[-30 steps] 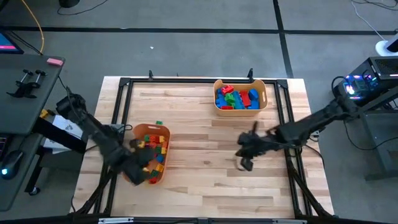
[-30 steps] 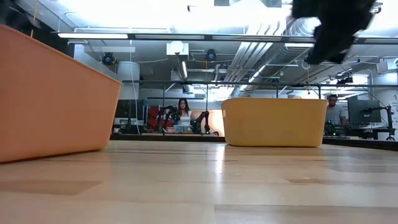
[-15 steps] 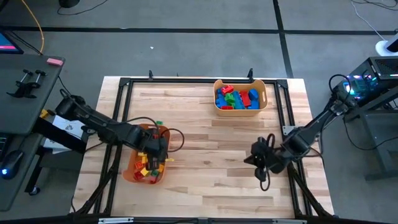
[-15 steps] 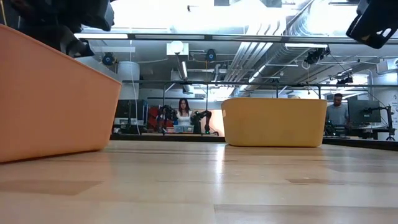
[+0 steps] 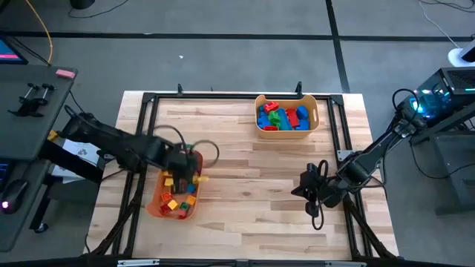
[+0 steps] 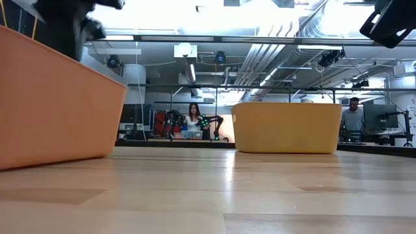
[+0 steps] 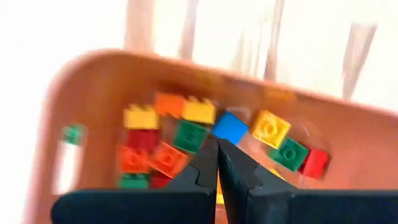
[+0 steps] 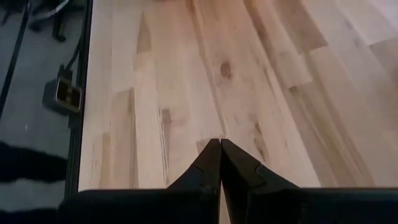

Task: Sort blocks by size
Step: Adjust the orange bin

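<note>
Left gripper (image 7: 217, 163), jaws closed, empty, over near bin (image 5: 157, 204); wrist view shows its small blocks (image 7: 230, 127). Right gripper (image 8: 220, 160) closed above bare table (image 8: 249, 81).

The closed left gripper (image 7: 217, 149) hangs over blocks (image 7: 186, 134) in an orange bin (image 7: 348, 143).

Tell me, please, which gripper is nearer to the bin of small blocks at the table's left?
Left. The left gripper hangs shut right above that bin, over its small blocks. The right gripper, also shut, is far across the bare table, near its right edge.
</note>
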You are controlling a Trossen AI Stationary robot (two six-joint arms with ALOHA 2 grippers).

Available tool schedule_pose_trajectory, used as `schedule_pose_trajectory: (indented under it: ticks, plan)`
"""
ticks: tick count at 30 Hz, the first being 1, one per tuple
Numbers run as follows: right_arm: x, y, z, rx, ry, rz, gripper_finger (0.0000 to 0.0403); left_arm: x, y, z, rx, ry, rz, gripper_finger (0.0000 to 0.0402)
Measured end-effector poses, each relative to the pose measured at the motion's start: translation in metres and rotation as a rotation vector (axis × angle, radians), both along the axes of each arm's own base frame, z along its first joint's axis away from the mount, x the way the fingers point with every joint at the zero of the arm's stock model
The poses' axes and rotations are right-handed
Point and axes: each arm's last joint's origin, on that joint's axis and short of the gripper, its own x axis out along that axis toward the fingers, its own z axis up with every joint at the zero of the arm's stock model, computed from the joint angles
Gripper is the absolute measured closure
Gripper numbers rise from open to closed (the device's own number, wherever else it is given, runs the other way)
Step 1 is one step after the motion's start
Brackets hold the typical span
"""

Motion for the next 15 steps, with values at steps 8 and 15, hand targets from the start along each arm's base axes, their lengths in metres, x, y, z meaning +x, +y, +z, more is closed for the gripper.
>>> schedule_pose_trajectory:
  ticks: [8,15]
  plan:
    - [0.013,-0.006,0.007,0.081,-0.093,-0.093,0.0403,-0.021,0.045,0.058,0.161,-0.276,0.010,0.0401]
    - [0.024,-0.013,0.013,0.140,-0.162,-0.154,0.0403,-0.028,0.089,0.057,0.211,-0.444,0.069,0.0401]
